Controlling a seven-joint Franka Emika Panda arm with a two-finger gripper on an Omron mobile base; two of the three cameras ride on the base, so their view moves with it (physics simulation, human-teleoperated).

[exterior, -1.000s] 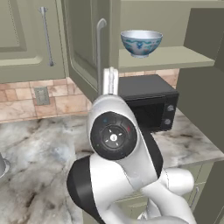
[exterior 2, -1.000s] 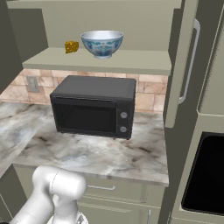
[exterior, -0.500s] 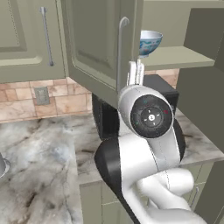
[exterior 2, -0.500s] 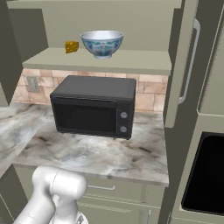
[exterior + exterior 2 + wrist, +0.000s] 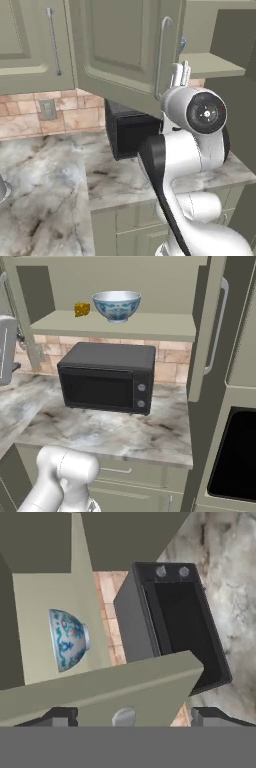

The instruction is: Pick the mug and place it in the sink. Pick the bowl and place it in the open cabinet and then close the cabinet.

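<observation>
The white bowl [image 5: 116, 305] with blue-green pattern stands on the shelf [image 5: 150, 326] of the green upper cabinet, above the microwave. In the hand view the bowl [image 5: 67, 639] lies beyond the door's edge [image 5: 100, 689]. The cabinet door [image 5: 122, 45] is swung partway over the opening, so in the left base view only a sliver of the bowl [image 5: 183, 44] shows past it. My gripper [image 5: 180, 74] is raised just in front of the door's outer face near its free edge, beside the bar handle [image 5: 162, 55]. Its fingertips [image 5: 57, 714] stand wide apart, open, with the handle's mount [image 5: 123, 716] between them. The mug and the sink are out of view.
A black microwave [image 5: 107, 376] sits on the marble counter [image 5: 115, 431] under the shelf. A small yellow block [image 5: 82, 309] rests on the shelf left of the bowl. A second door [image 5: 207, 331] with a bar handle stands open at the cabinet's right side.
The cabinet door has swung further over the opening, and my hand has moved right with it. In the left base view the bowl is now almost covered by the door.
</observation>
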